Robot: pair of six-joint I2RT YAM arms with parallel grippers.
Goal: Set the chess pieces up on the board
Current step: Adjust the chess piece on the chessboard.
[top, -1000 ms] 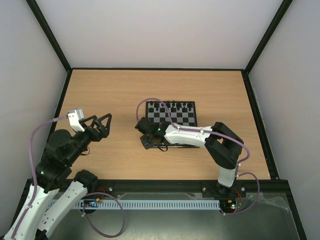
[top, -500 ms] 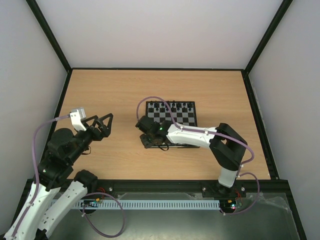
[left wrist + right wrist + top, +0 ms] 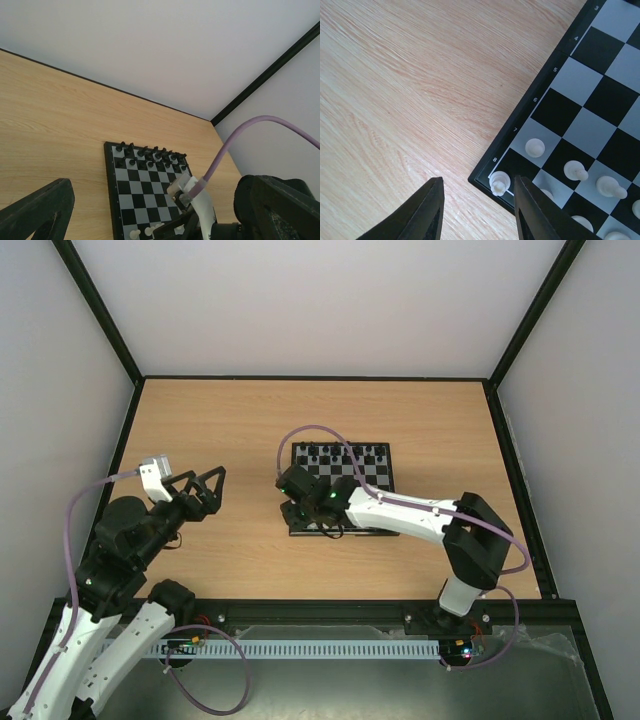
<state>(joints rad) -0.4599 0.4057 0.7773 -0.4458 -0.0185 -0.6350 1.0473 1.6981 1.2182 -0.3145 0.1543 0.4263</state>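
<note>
pale wood covers the table (image 3: 220, 420), and the board (image 3: 372, 480) lies flat near its middle, well apart from every wall. two full rows of black pieces (image 3: 345, 452) stand upright along the board's far edge. the middle squares that show are bare. at the near left corner stand the white pieces (image 3: 575, 171), upright and one to a square, in the two rows nearest the arms. the right arm hides the rest of those rows from above.

the right gripper (image 3: 478, 180) hangs low over that near left corner, its fingers spread. one finger is over the table just beside the rim and the other is over the board. between them a white piece (image 3: 499, 182) stands on the corner square beside the printed 8. it is closer to the finger on the board side, and neither finger pinches it.

the left gripper (image 3: 204, 476) hovers over the left part of the table, well apart from the board. its fingers are spread wide with nothing between them.
</note>
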